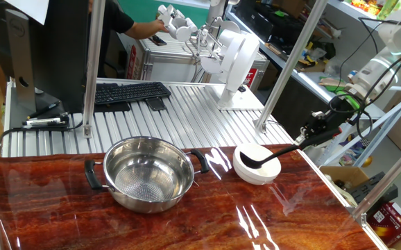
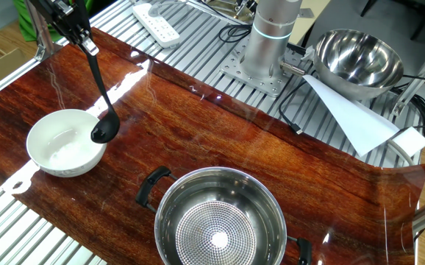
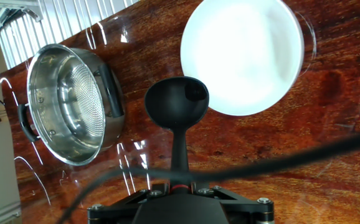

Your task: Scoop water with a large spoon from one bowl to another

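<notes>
In one fixed view the gripper pinches the end of the ladle, whose cup hangs over the white bowl. The steel pot sits to the side on the red-brown table, apart from the bowl. A keyboard lies behind (no lettering readable).

The other fixed view shows the ladle's cup at the bowl's rim, and the pot nearby.

In the hand view the cup overlaps the bowl's edge, with the pot beside it

Two opposite high views; hand view looks down, seemingly close.
</notes>
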Motion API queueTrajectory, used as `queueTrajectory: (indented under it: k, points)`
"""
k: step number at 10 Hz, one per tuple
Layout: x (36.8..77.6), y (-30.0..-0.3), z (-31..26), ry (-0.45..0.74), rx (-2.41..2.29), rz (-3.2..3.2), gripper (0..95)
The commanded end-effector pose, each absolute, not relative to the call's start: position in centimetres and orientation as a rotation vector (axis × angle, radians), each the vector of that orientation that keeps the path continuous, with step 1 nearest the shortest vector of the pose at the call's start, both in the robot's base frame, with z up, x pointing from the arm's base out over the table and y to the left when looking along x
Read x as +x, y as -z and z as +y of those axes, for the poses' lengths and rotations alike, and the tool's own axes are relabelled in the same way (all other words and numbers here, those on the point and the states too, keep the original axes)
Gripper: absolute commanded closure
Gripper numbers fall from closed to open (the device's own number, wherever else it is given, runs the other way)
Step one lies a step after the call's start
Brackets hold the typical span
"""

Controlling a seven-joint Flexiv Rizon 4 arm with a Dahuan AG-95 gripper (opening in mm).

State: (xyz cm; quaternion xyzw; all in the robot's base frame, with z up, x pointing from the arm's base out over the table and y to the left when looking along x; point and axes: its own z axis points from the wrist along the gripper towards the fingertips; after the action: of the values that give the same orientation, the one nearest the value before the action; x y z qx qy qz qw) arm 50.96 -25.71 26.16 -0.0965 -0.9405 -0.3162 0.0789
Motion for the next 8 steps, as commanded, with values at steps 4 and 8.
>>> queueTrajectory:
  k: [4,8]
  points:
    - [50.94,-26.11,-25.72,0.952,-0.293,-2.808,95.0]
    - [50.93,-26.10,-25.73,0.975,-0.301,-2.786,95.0]
